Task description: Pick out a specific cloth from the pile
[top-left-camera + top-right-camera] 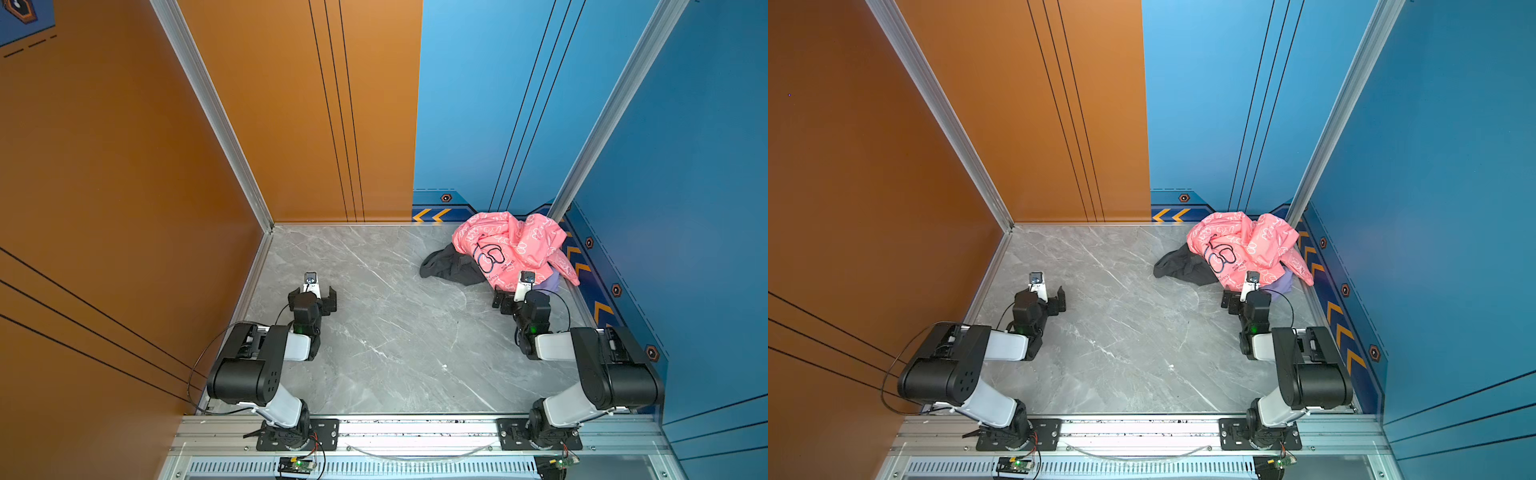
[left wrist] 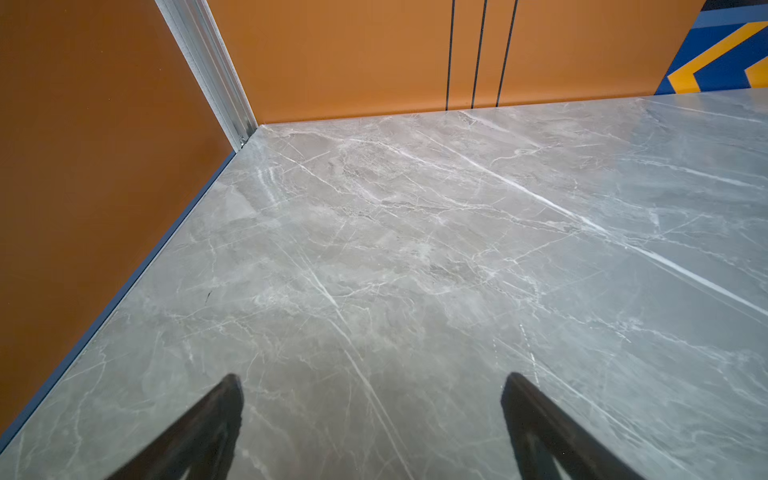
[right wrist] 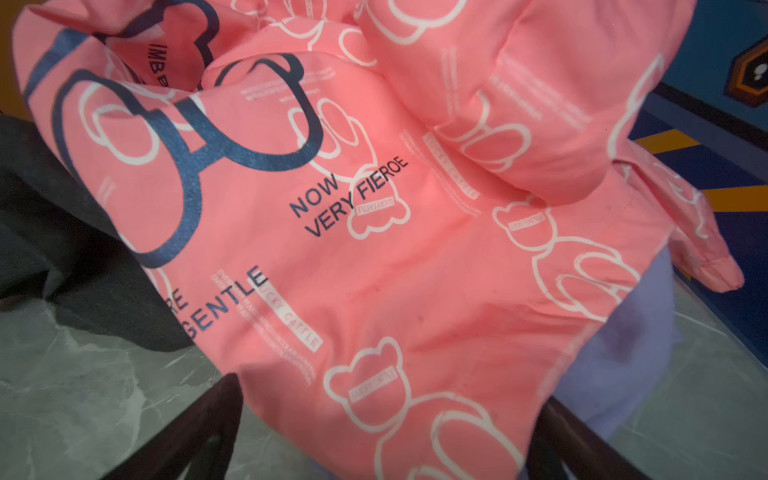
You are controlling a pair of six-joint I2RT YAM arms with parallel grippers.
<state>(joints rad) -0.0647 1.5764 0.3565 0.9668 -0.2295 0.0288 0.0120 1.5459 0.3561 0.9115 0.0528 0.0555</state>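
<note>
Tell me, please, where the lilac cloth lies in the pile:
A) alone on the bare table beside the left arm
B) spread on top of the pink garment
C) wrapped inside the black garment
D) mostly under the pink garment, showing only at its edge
D: in the right wrist view only a strip of the lilac cloth shows from beneath the pink garment, which covers the rest.

One pink garment (image 1: 511,241), one black garment (image 1: 446,266), one lilac cloth (image 3: 623,353)
</note>
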